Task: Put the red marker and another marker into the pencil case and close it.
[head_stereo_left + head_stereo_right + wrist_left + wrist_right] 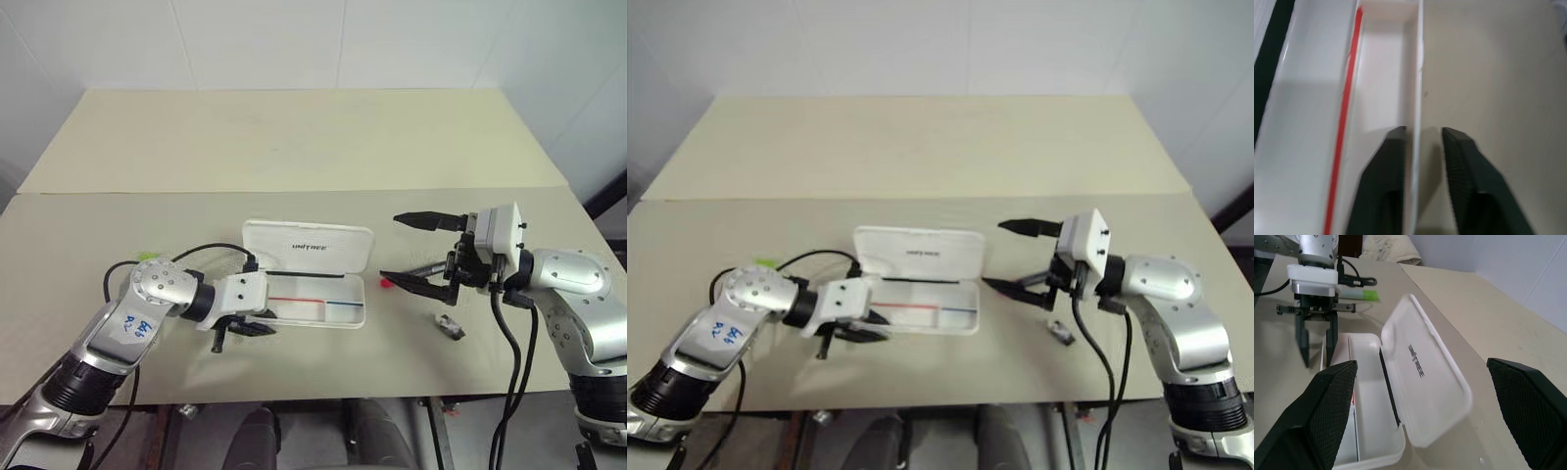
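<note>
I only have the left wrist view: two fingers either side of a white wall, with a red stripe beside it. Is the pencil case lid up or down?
Observer: Up. The lid stands open behind the tray of the pencil case.
Operator: Anything in the tray yet?
Observer: No marker inside. The red marker lies on the table to the case's right, by the open right gripper.
Operator: And the green one?
Observer: The green marker lies on the table to the case's left, behind the left arm.

Red marker mostly hidden behind right tool.
</note>
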Robot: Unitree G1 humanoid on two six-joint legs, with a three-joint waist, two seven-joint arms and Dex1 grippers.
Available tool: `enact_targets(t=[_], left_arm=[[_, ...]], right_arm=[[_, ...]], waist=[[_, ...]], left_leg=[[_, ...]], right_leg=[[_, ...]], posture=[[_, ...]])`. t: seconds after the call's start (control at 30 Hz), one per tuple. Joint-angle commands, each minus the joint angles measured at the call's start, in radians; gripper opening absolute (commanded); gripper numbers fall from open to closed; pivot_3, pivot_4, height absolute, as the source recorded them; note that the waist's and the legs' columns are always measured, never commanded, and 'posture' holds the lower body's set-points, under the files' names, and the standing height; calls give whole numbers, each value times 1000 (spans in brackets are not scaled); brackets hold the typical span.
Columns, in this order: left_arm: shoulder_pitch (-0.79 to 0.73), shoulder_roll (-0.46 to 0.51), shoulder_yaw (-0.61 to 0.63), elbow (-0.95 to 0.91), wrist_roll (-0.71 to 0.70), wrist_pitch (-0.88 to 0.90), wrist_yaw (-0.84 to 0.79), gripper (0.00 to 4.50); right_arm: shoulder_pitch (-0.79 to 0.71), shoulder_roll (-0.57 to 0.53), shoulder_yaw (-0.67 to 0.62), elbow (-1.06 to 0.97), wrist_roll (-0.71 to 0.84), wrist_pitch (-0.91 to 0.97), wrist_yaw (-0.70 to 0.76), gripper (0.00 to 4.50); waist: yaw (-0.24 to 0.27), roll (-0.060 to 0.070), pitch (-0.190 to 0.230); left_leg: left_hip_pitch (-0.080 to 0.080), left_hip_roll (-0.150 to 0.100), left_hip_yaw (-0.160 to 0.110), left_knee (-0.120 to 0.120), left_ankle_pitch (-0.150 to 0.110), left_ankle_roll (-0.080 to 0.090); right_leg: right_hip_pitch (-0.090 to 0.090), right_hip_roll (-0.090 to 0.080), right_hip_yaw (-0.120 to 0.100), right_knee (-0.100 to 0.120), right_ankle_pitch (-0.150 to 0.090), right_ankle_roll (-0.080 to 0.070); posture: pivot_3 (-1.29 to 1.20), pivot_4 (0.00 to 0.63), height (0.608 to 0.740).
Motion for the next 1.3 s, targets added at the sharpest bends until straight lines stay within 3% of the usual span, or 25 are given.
enact_targets(t=[0.03,0.23,0.3,0.43,0.57,0.87,1.27,1.3], left_arm=[[-12,-19,1,-55,-41,13,19,1734],[-6,-35,22,-96,-89,10,38,1734],[-4,-31,32,-94,-102,-8,39,2066],[-3,-41,118,-62,-143,-74,70,3274],[-12,-16,226,10,-235,-229,-23,4480],[-30,78,441,-8,-512,-63,-53,4480],[16,240,614,30,-517,-45,-26,4480],[23,247,622,35,-515,-49,-26,4500]], right_arm=[[-11,4,-10,-31,9,-9,-6,4500],[-22,6,-9,-17,10,-10,4,4500],[-26,-1,-13,-4,13,-7,13,4500],[-55,-59,-21,74,-10,-7,74,4500],[-126,-135,21,221,-74,-48,189,4500],[-350,-121,218,670,-323,-340,392,4500],[-601,-20,364,1201,-577,-677,412,4500],[-616,-17,369,1230,-592,-694,411,4112]], waist=[[0,0,0],[-3,0,0],[-3,0,0],[-1,0,0],[-3,0,0],[-9,1,0],[-30,2,1],[-32,2,1]], left_leg=[[0,0,0,0,0,0],[0,0,0,0,0,0],[0,0,0,0,0,0],[0,0,0,1,0,0],[0,0,1,4,0,0],[0,0,2,8,0,0],[0,0,2,9,0,-1],[0,0,2,8,0,-1]], right_leg=[[0,0,0,0,0,0],[0,0,0,0,0,0],[0,0,0,1,0,0],[0,0,0,1,0,0],[1,0,0,0,-1,-2],[2,0,1,0,-1,-3],[2,0,1,2,0,-1],[2,0,1,2,0,-1]], posture=[[0,150,740],[0,150,740],[0,150,740],[0,150,740],[0,150,740],[0,150,740],[0,150,740],[0,150,740]])
